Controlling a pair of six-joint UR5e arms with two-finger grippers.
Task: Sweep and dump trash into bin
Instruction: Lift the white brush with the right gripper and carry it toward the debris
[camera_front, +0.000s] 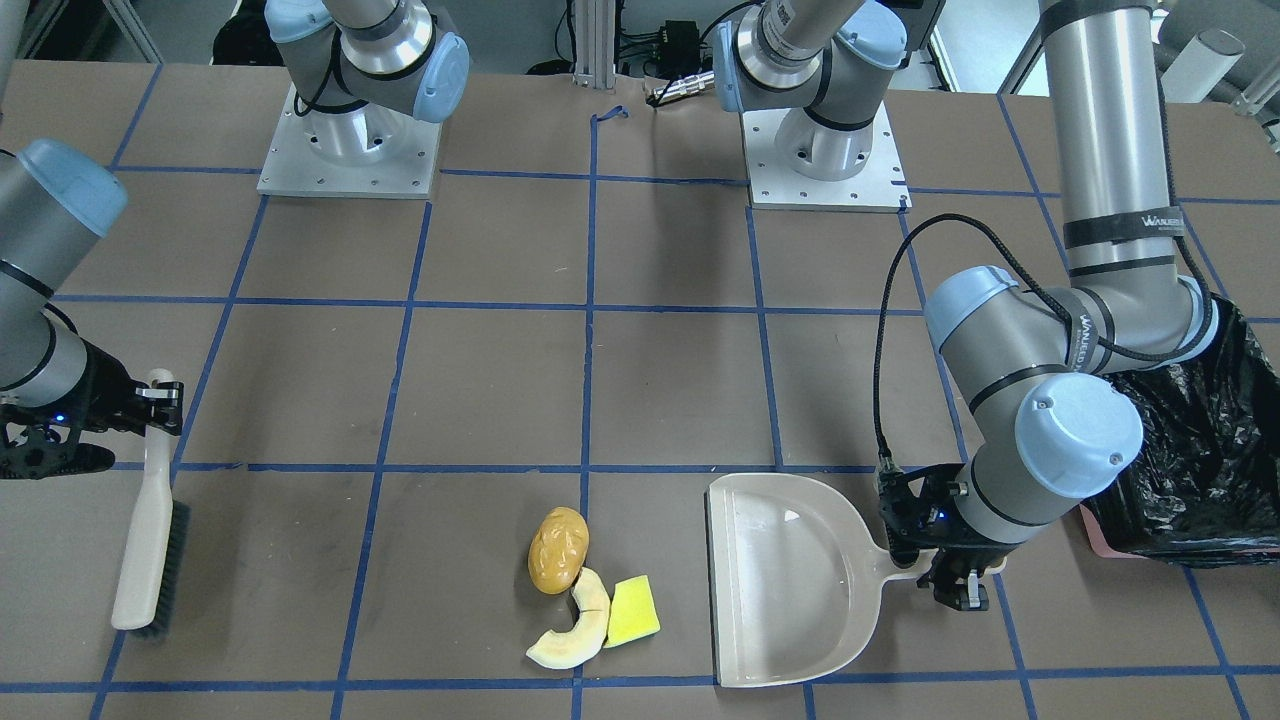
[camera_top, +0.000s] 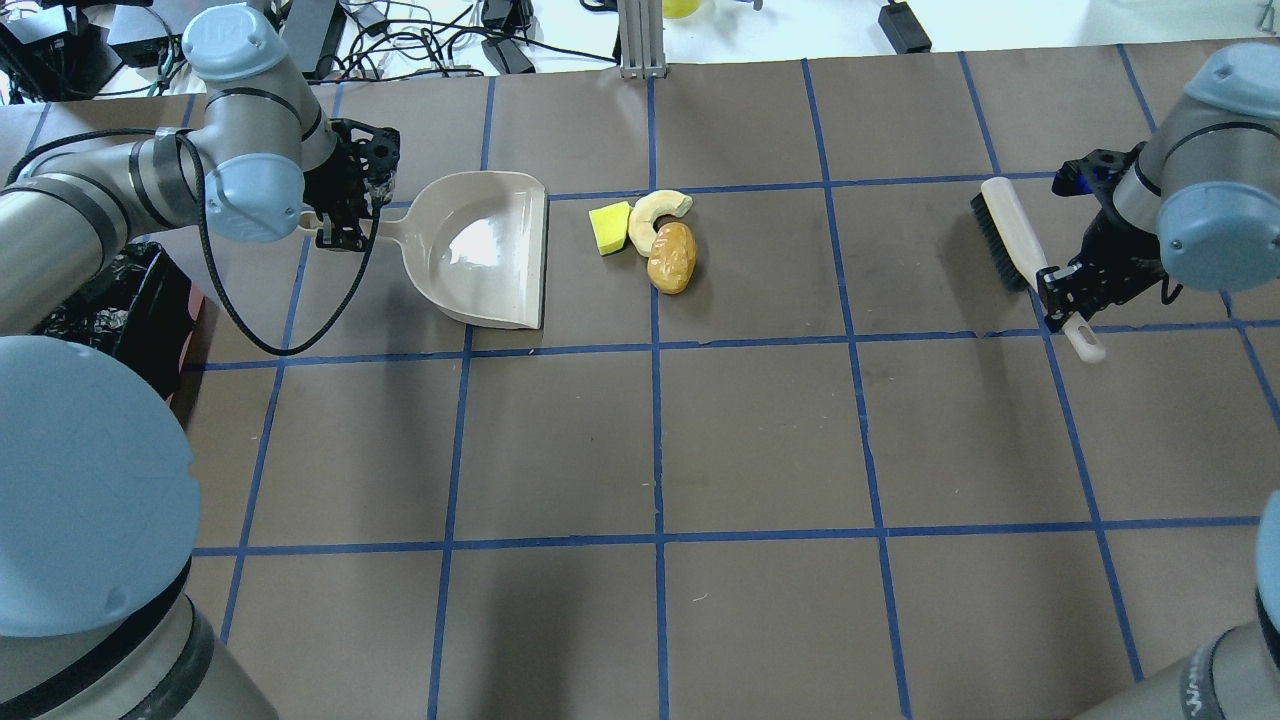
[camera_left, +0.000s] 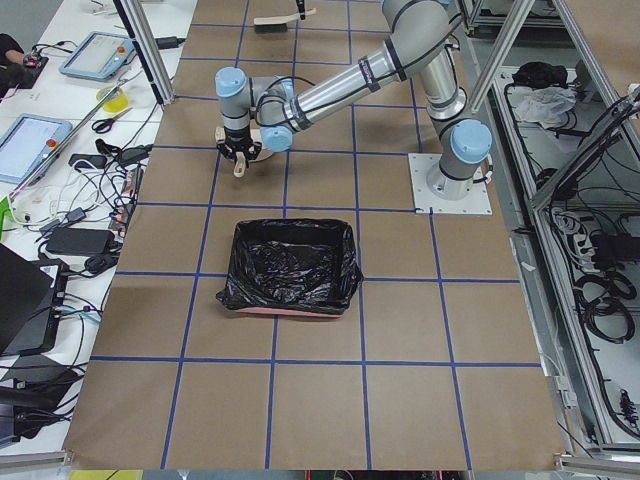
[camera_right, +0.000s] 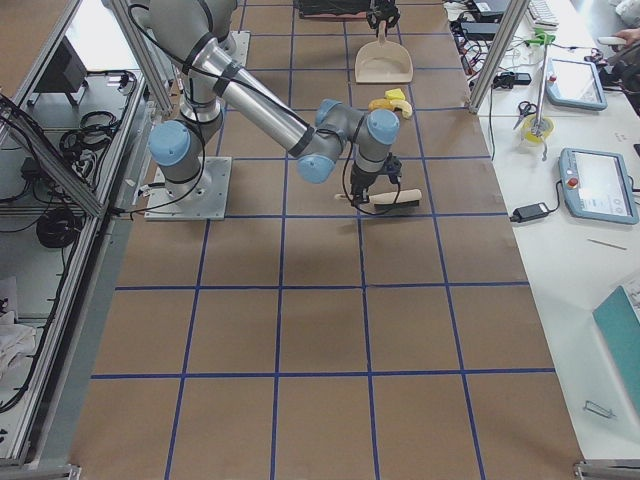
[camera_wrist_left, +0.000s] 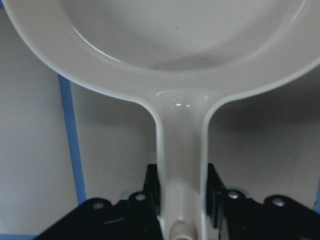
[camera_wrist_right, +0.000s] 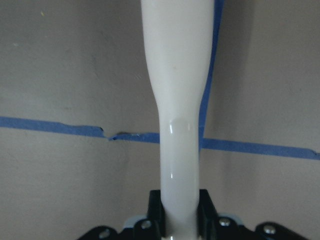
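Observation:
The trash lies together on the table: an orange-brown potato (camera_front: 558, 550) (camera_top: 672, 257), a pale crescent rind (camera_front: 578, 632) (camera_top: 655, 208) and a yellow wedge (camera_front: 632, 612) (camera_top: 609, 228). My left gripper (camera_front: 935, 560) (camera_top: 345, 215) (camera_wrist_left: 182, 195) is shut on the handle of the beige dustpan (camera_front: 790, 580) (camera_top: 480, 250) (camera_wrist_left: 181, 145), whose open mouth faces the trash a short gap away. My right gripper (camera_front: 160, 395) (camera_top: 1065, 290) (camera_wrist_right: 179, 210) is shut on the handle of the brush (camera_front: 150, 520) (camera_top: 1010, 235) (camera_wrist_right: 177, 100), far from the trash. The bin (camera_front: 1200, 450) (camera_top: 120, 310) (camera_left: 290, 270), lined with a black bag, stands behind my left arm.
The two arm bases (camera_front: 350, 150) stand on plates at the table's robot side. Blue tape lines (camera_front: 590, 400) grid the brown table. Cables and tablets (camera_left: 30, 140) lie on the bench beyond the table's far edge.

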